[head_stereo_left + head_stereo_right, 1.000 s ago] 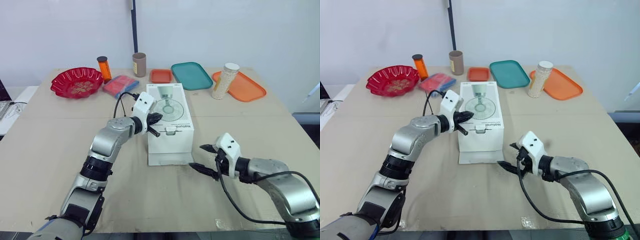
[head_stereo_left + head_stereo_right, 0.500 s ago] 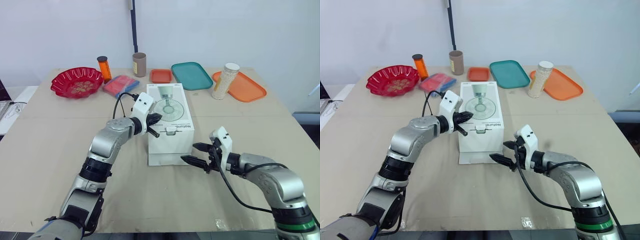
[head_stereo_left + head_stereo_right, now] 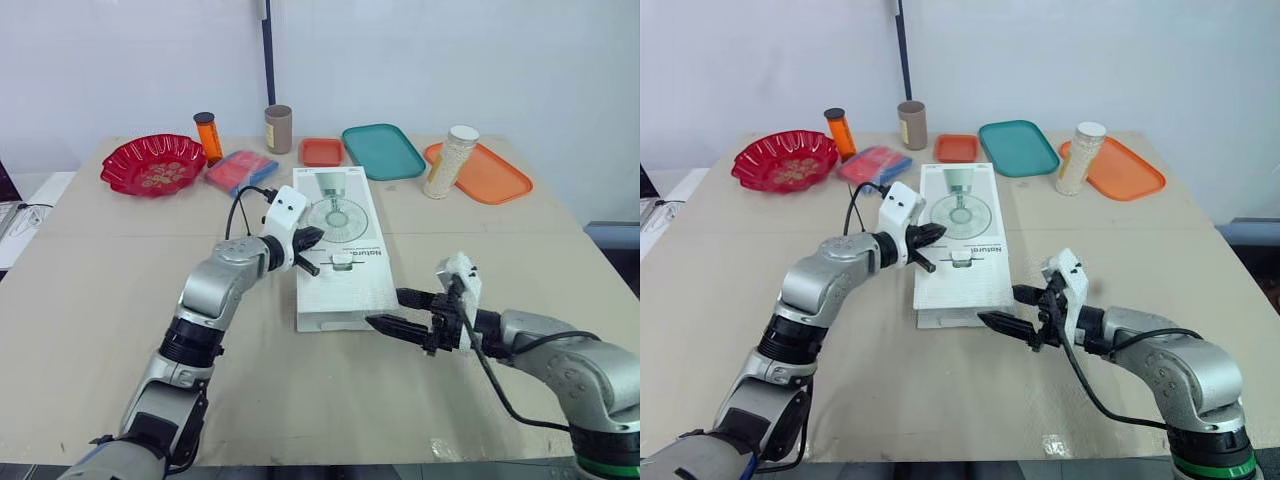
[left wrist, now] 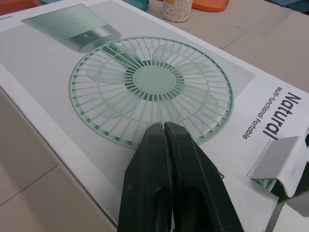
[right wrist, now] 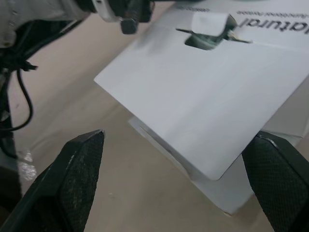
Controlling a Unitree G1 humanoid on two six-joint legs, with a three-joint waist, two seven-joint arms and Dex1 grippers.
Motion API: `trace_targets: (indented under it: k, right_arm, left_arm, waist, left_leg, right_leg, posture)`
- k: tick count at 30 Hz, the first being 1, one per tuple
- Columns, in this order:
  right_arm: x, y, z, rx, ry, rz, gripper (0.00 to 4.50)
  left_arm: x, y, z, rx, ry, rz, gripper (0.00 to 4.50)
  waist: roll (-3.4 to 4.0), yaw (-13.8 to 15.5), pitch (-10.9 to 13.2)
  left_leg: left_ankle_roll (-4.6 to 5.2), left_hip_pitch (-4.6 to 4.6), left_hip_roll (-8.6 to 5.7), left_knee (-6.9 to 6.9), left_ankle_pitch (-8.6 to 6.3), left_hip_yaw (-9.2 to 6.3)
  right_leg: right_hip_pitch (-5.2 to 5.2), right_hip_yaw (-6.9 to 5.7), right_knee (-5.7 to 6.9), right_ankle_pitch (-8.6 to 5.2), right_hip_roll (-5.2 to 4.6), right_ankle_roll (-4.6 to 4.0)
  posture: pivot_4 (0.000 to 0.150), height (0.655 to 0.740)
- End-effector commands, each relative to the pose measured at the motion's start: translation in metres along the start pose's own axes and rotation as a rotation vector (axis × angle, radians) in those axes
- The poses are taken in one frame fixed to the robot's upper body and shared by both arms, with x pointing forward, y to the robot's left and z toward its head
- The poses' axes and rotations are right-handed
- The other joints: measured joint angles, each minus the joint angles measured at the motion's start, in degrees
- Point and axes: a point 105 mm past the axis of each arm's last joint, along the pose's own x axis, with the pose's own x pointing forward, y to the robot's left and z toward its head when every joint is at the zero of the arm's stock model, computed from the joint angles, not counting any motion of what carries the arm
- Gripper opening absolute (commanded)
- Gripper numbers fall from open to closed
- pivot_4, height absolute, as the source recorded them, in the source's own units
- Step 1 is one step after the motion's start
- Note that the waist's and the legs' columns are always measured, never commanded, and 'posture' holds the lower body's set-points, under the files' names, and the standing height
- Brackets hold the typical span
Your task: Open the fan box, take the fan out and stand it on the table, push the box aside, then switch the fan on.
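1. The fan box (image 3: 340,230) lies flat in the middle of the counter (image 3: 90,290), with the printed fan picture facing up.
2. Its near flap (image 5: 207,96) stands raised and tilted above the box's lower edge, with the tuck tab (image 5: 208,21) showing in its slot.
3. The left hand (image 4: 163,126) rests on the box top at the rim of the fan picture, its fingers pressed together.
4. The right hand (image 3: 385,308) sits just beside the box's near right corner with its fingers spread wide. The flap's edge lies between them, and I cannot tell whether they touch it.
5. Along the far side of the counter stand a red bowl (image 3: 152,165), an orange bottle (image 3: 208,137), a brown cup (image 3: 279,128), a teal tray (image 3: 383,150) and a jar (image 3: 450,162) beside an orange tray (image 3: 490,172).
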Motion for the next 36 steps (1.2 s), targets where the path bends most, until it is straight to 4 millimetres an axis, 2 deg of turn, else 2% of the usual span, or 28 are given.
trace_targets:
  k: [1,6,10,14,18,27,33,36]
  right_arm:
    - [-0.006,0.010,0.018,-0.029,-0.056,0.023,4.42]
    - [-0.005,0.013,0.023,-0.042,-0.078,0.025,4.42]
    - [-0.003,0.013,0.034,-0.047,-0.124,0.026,4.42]
    - [0.001,0.014,0.053,-0.056,-0.184,0.036,4.42]
    - [0.011,0.003,0.068,-0.068,-0.218,0.007,4.42]
    - [0.045,-0.038,0.076,-0.095,-0.219,-0.139,4.42]
    - [0.057,-0.045,0.073,-0.068,-0.190,-0.182,4.42]
    - [0.063,-0.047,0.070,-0.038,-0.186,-0.200,4.42]
  left_arm:
    - [-0.011,0.011,0.018,0.003,-0.058,0.019,0.11]
    - [-0.023,0.024,0.048,0.005,-0.174,0.050,0.11]
    - [-0.036,0.036,0.061,0.013,-0.217,0.083,0.11]
    - [-0.046,0.041,0.055,0.036,-0.185,0.103,0.11]
    - [-0.054,0.046,0.049,0.043,-0.169,0.119,0.11]
    - [-0.061,0.046,0.057,0.052,-0.191,0.134,0.11]
    - [-0.067,0.046,0.061,0.048,-0.219,0.140,0.11]
    - [-0.066,0.035,0.065,0.046,-0.233,0.085,0.11]
  waist:
    - [0.00,-0.01,0.00]
    - [-0.05,0.01,0.03]
    - [-0.09,-0.03,0.06]
    - [-0.09,-0.12,0.07]
    - [-0.11,-0.07,0.08]
    - [-0.14,-0.10,0.10]
    - [-0.14,-0.10,0.10]
    - [-0.14,-0.10,0.10]
  left_leg:
    - [0.00,0.00,0.00,0.00,0.00,0.00]
    - [0.00,-0.02,0.01,0.00,0.00,0.00]
    - [0.01,-0.04,0.00,0.00,0.00,0.00]
    - [0.00,-0.01,0.03,0.00,0.00,0.00]
    - [0.00,-0.02,0.02,0.00,0.00,0.00]
    - [0.00,-0.05,0.02,-0.01,0.00,0.00]
    - [-0.02,-0.29,0.05,-0.01,0.02,0.05]
    - [-0.04,-0.29,0.08,-0.01,0.03,0.08]
  right_leg:
    - [0.00,0.00,0.00,0.00,0.00,0.00]
    - [0.00,-0.01,0.00,-0.01,0.01,0.01]
    - [-0.01,-0.01,-0.02,-0.01,0.00,0.01]
    - [-0.02,-0.01,-0.01,0.00,0.02,0.00]
    - [-0.02,-0.01,-0.01,0.00,0.00,0.00]
    - [-0.08,-0.01,-0.01,0.01,-0.01,-0.02]
    - [-0.38,0.00,0.04,0.06,-0.02,-0.09]
    - [-0.41,-0.01,0.06,0.08,-0.02,-0.13]
  posture:
    - [0.150,0.7382]
    - [0.150,0.7382]
    - [0.150,0.7382]
    - [0.150,0.7382]
    - [0.150,0.7382]
    - [0.150,0.7382]
    - [0.150,0.7382]
    - [0.150,0.7382]
